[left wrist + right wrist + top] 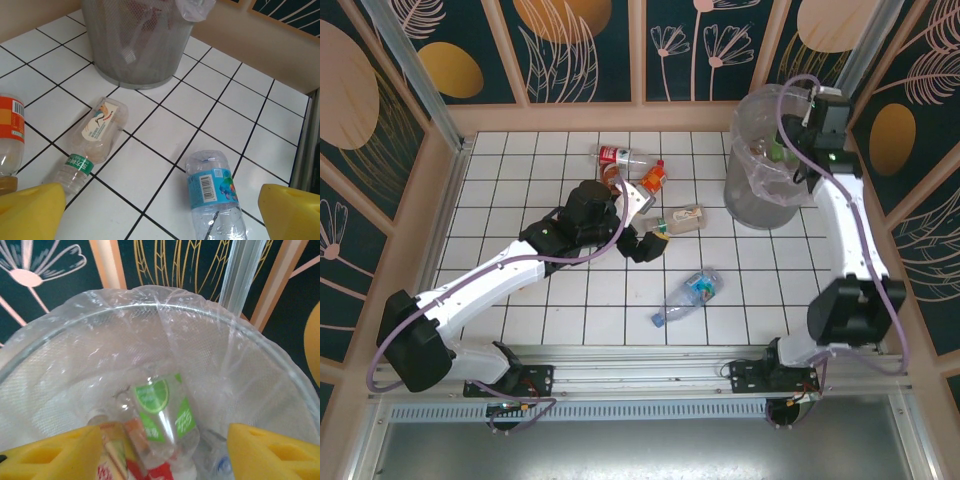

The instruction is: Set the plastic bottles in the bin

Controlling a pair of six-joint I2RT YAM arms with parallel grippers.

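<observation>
The bin (pixel 760 190) stands at the far right of the tiled table, a grey mesh can (pixel 135 45) lined with a clear bag (pixel 165 315). My right gripper (pixel 792 140) hangs over its mouth, open (pixel 162 460). Below its yellow fingers (pixel 50 455) a green-labelled bottle (pixel 162 417) lies blurred among other bottles in the bin. My left gripper (pixel 655 238) is open (pixel 160 222) well above the table. A beige-labelled bottle (pixel 97 132) and a blue-labelled bottle (pixel 215 195) lie ahead of it, untouched.
Loose on the tiles are a red-labelled bottle (pixel 620 155) and an orange one (pixel 653 177) at the back, the beige one (pixel 685 218) and the blue one (pixel 688 296). Wooden walls (pixel 450 150) ring the table.
</observation>
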